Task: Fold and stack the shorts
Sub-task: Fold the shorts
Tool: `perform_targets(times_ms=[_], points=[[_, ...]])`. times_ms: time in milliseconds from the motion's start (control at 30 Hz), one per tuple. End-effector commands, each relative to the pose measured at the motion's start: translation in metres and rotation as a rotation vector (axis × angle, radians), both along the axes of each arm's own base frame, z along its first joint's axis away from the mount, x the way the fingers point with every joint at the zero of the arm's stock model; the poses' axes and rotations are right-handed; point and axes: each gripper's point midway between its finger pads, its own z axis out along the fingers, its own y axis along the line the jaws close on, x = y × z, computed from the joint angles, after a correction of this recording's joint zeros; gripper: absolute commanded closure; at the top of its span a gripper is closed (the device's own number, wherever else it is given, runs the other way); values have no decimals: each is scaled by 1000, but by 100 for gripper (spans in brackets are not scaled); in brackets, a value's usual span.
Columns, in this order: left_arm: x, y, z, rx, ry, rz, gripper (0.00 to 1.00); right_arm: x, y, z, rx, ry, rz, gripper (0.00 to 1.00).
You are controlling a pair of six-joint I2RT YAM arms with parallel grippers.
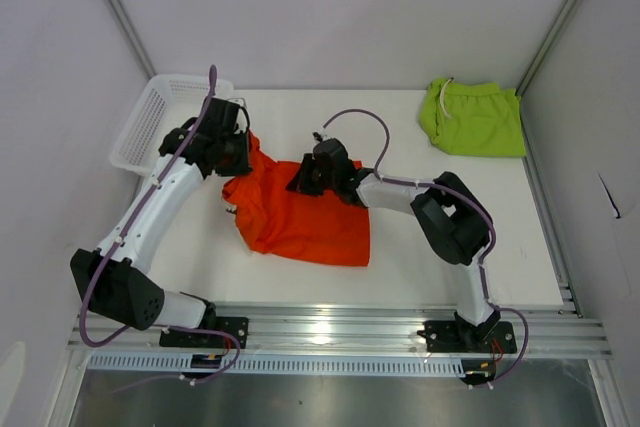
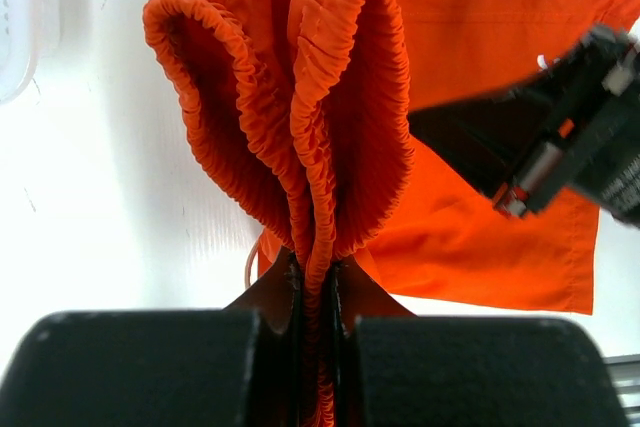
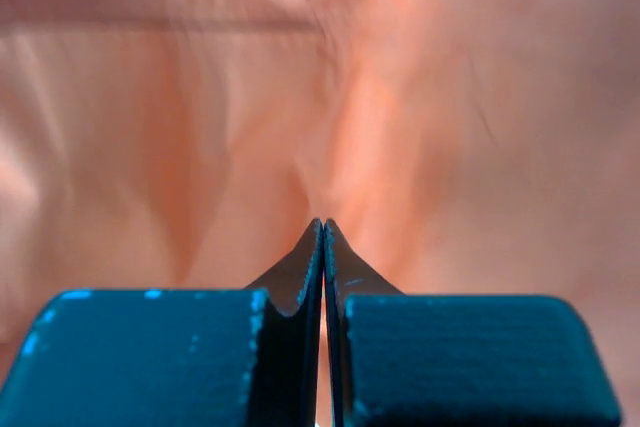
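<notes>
The orange shorts (image 1: 310,222) lie mid-table, partly lifted at the far left corner. My left gripper (image 1: 238,152) is shut on the gathered elastic waistband (image 2: 300,127), which rises in loops above the jaws (image 2: 317,272). My right gripper (image 1: 305,179) is at the shorts' far edge; in its wrist view the fingers (image 3: 322,227) are closed with orange fabric (image 3: 450,127) puckered at the tips. The right gripper also shows in the left wrist view (image 2: 570,142). The lime green shorts (image 1: 475,119) lie folded at the far right corner, away from both grippers.
A white mesh basket (image 1: 150,122) stands at the far left corner, just behind the left arm, and its edge shows in the left wrist view (image 2: 20,27). Metal frame posts rise at both far corners. A metal rail (image 1: 330,332) runs along the near edge.
</notes>
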Motion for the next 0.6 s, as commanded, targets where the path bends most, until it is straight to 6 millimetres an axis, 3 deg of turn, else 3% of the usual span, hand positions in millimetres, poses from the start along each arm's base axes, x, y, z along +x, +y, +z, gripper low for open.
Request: perform_targets(times_ms=[0, 267, 567], points=[[4, -4, 30, 1, -90, -28, 100, 10, 19, 6, 36, -10, 49, 100], [7, -14, 31, 14, -78, -41, 100, 30, 31, -15, 79, 44, 23, 100], [9, -31, 31, 41, -63, -73, 100, 37, 43, -44, 113, 94, 15, 100]])
